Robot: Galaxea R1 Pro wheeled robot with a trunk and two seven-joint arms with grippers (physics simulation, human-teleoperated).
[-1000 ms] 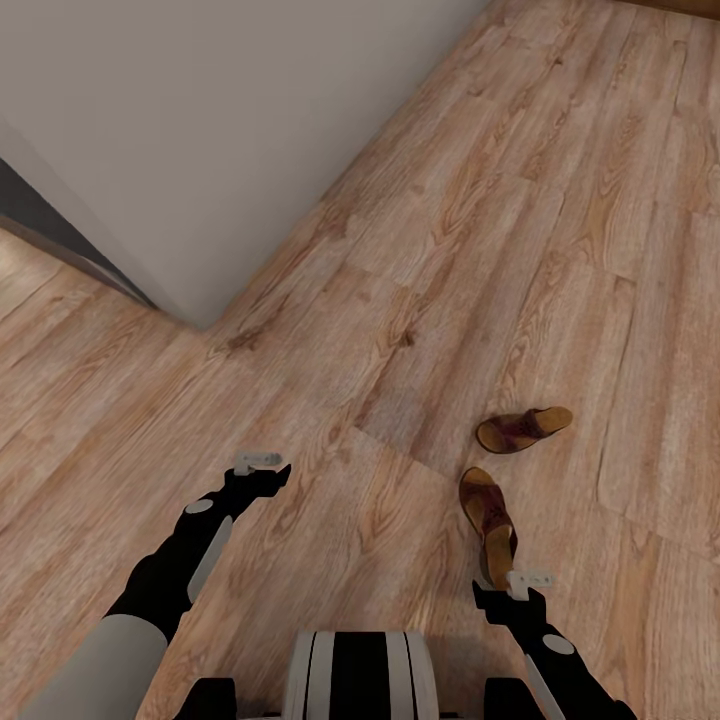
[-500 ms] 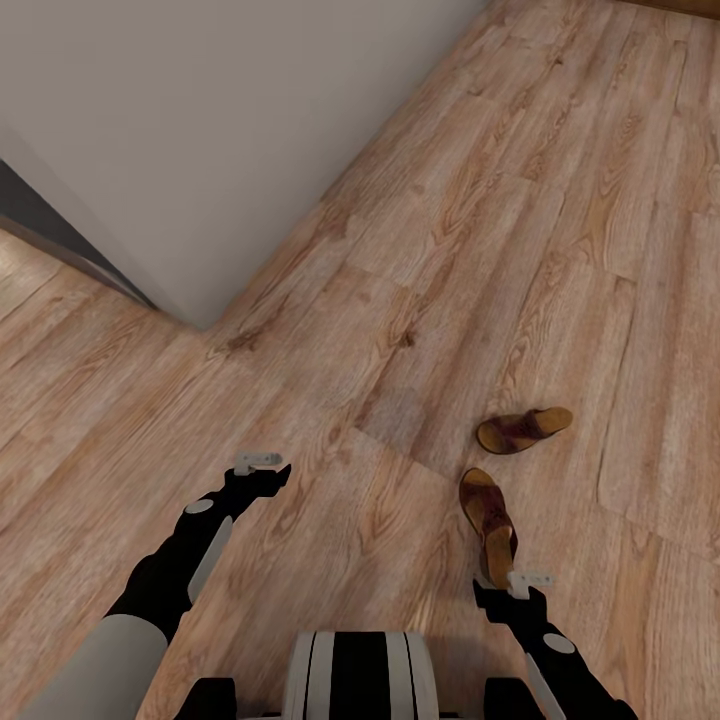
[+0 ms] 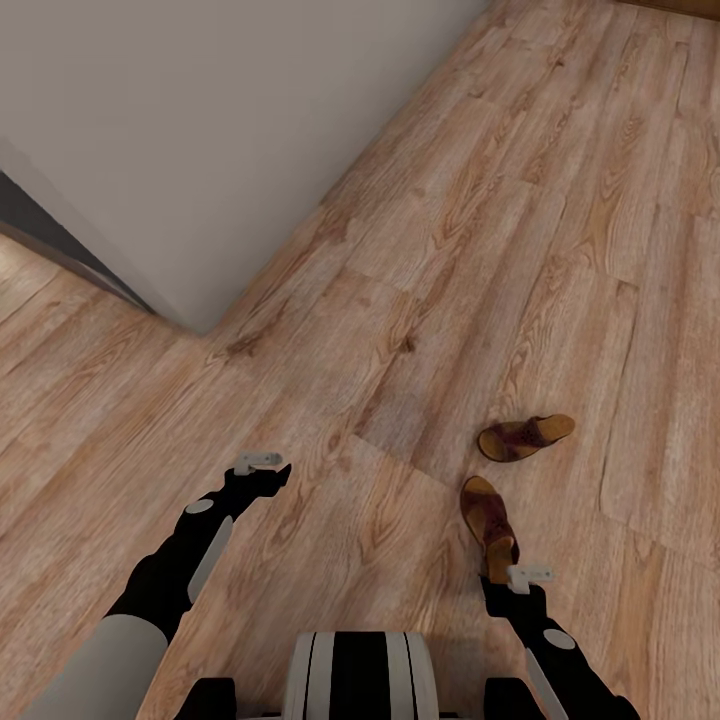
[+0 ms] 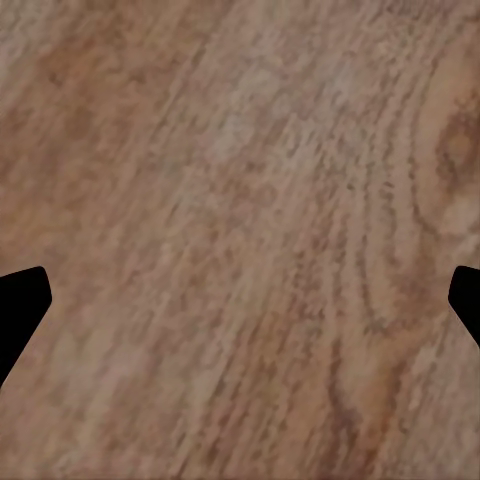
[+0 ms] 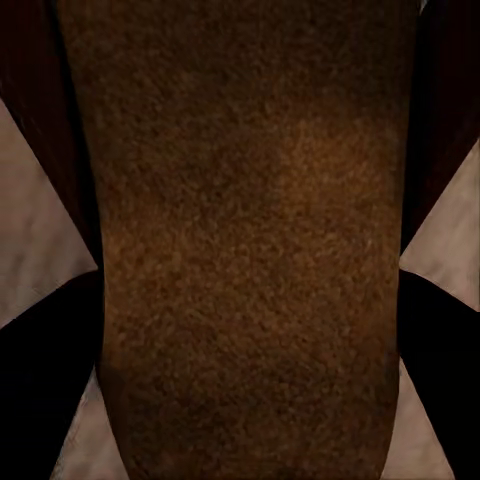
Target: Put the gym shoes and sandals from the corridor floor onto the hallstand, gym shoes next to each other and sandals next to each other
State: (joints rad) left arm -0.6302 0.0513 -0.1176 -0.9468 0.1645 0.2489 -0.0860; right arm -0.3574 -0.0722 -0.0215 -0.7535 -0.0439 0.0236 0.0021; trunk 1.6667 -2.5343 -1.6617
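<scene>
Head view: grey wall (image 3: 200, 130) corner at left, wood-plank floor (image 3: 560, 200) bare ahead. Near sandal (image 3: 487, 512) lies lengthwise away from robot, just ahead of right gripper (image 3: 527, 575); far sandal (image 3: 525, 436) lies crosswise beyond it, apart. Left gripper (image 3: 258, 461) hangs over bare planks.

Left wrist view: fingers (image 4: 20, 305) spread wide, floor grain between.

Right wrist view: tan footbed between spread fingers (image 5: 45, 380), long axis along them; contact unclear.
</scene>
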